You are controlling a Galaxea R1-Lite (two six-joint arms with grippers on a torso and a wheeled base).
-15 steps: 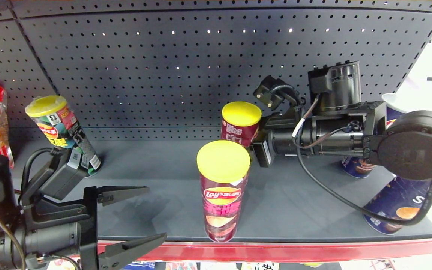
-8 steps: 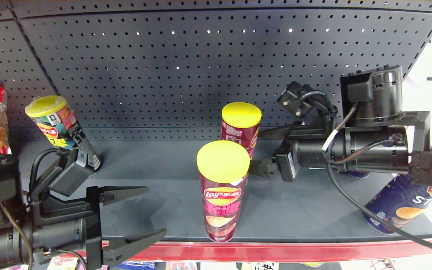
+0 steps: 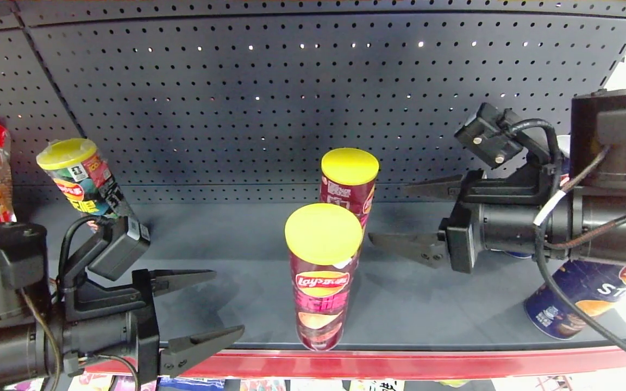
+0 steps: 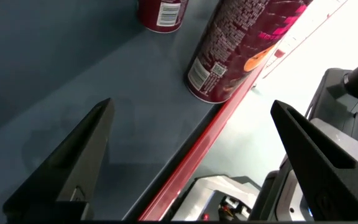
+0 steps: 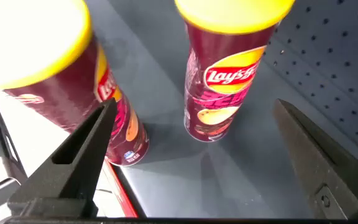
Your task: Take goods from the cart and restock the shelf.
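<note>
Rear can [image 3: 349,184] beside right gripper [image 3: 388,214], apparently apart

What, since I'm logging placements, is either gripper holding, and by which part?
Nothing is held. The left gripper and the right gripper are both open and empty.

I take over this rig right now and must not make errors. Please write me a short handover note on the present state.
Left pincer: open, empty, at the front edge of the shelf, left of the front maroon can.
Right pincer: open, empty, just right of the rear maroon can, not touching it.
Done: both maroon cans stand upright on the shelf.
Left: likely fetch more goods from the cart.
</note>
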